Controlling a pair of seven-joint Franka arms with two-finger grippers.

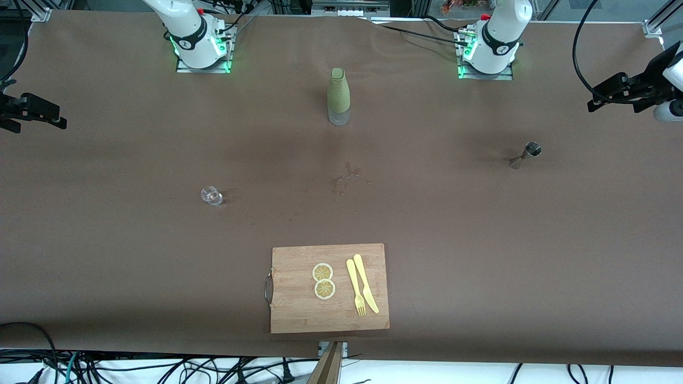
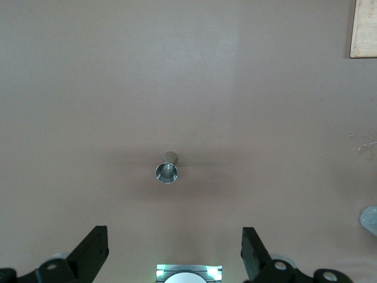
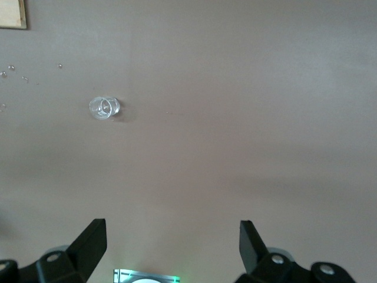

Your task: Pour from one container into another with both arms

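A small metal jigger point(image 1: 527, 153) stands on the brown table toward the left arm's end, and it shows from above in the left wrist view point(image 2: 167, 170). A small clear glass point(image 1: 211, 196) stands toward the right arm's end, nearer the front camera than the jigger, and shows in the right wrist view point(image 3: 104, 108). My left gripper point(image 1: 600, 96) hangs high over the table's end near its base, open and empty point(image 2: 174, 231). My right gripper point(image 1: 56, 118) hangs high over the other end, likewise open and empty point(image 3: 171, 224).
A green sleeved bottle point(image 1: 338, 96) stands upright between the two bases. A wooden cutting board point(image 1: 299, 314) lies near the front edge with two lemon slices point(image 1: 323, 280), a yellow fork point(image 1: 356, 288) and knife point(image 1: 366, 282). Water droplets point(image 1: 349, 178) dot the table's middle.
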